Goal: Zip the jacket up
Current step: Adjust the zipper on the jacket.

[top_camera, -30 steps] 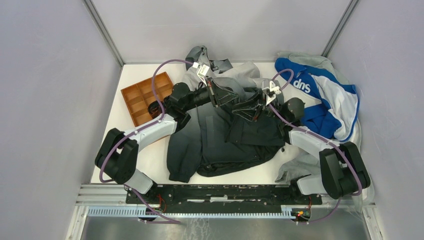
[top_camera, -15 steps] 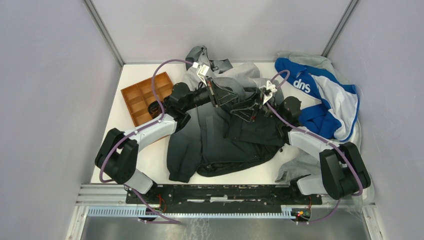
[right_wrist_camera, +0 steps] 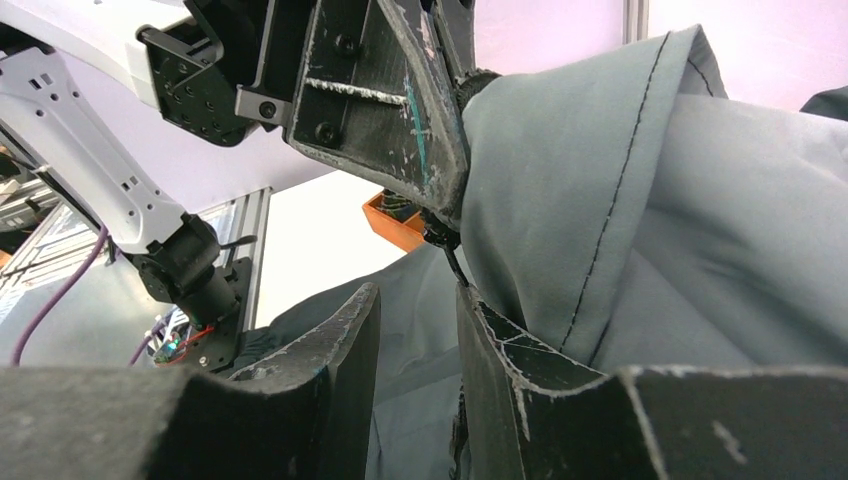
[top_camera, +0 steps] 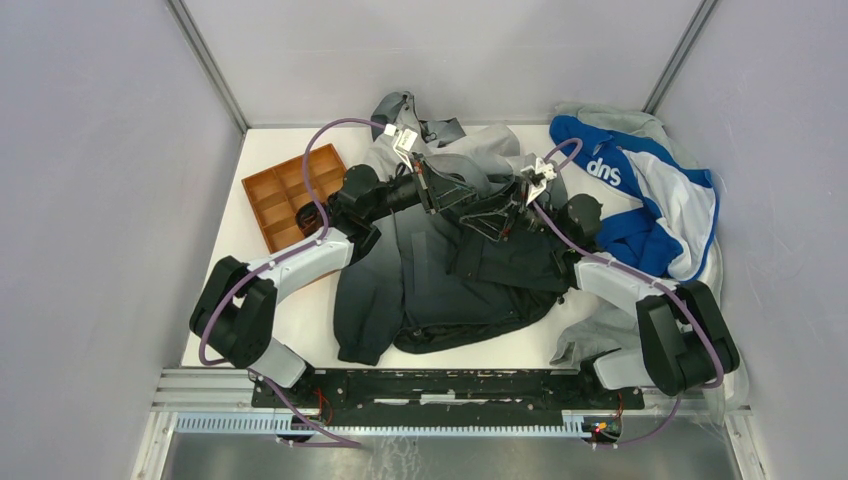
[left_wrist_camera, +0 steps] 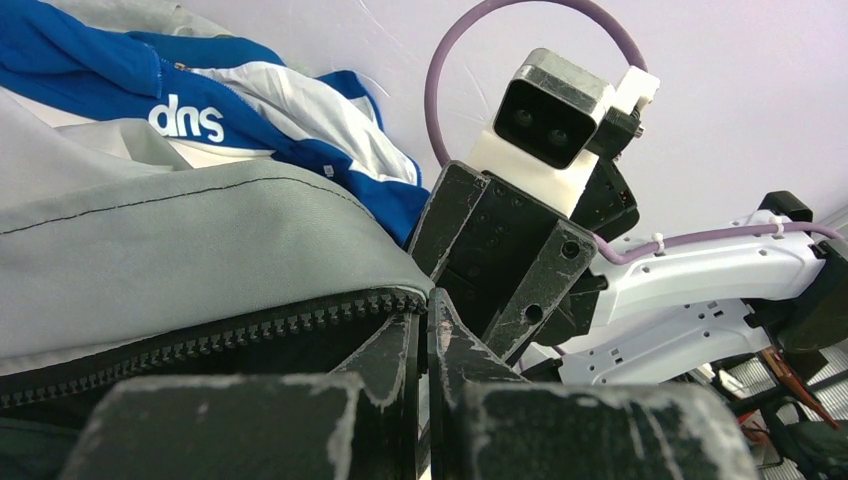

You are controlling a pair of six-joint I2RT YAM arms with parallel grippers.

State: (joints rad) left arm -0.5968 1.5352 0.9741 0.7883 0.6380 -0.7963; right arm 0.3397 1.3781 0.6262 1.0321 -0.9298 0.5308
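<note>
- jacket (top_camera: 440,285) lies spread mid-desk: pale grey hood end far, black hem near, one sleeve trailing off to the near left.
- desk (top_camera: 300,325) is white, and bare patches show at the near left.
- zipper (left_wrist_camera: 200,342): in the left wrist view, the dark teeth run along the edge of the grey panel from the left, straight up to the left jaws. Can't tell how far up it is closed.
- left jaws: closed right down, with only a hairline slit between the fingers (left_wrist_camera: 385,365). They are clamped on the jacket's grey front edge where the teeth end. The right wrist view shows the grey cloth folding over them.
- right jaws: parted slightly, with a narrow gap between the fingers (right_wrist_camera: 340,345) and nothing visible inside it. The tips sit just below the left jaws' tip.
- thin dark tab (right_wrist_camera: 452,262) hangs from under the left jaws down to the tip of one right finger. Can't tell if it is gripped or only touching.
- both sets of jaws meet almost tip to tip over the jacket's upper chest, far of centre.
- blue-and-white top (top_camera: 640,190) with white lettering is heaped far right, against the right wall.
- light grey garment (top_camera: 578,338) is bunched near right, under the right arm (top_camera: 620,285).
- brown divided tray (top_camera: 283,195) sits far left, just beside the jacket and partly hidden by the left arm (top_camera: 300,262).
</note>
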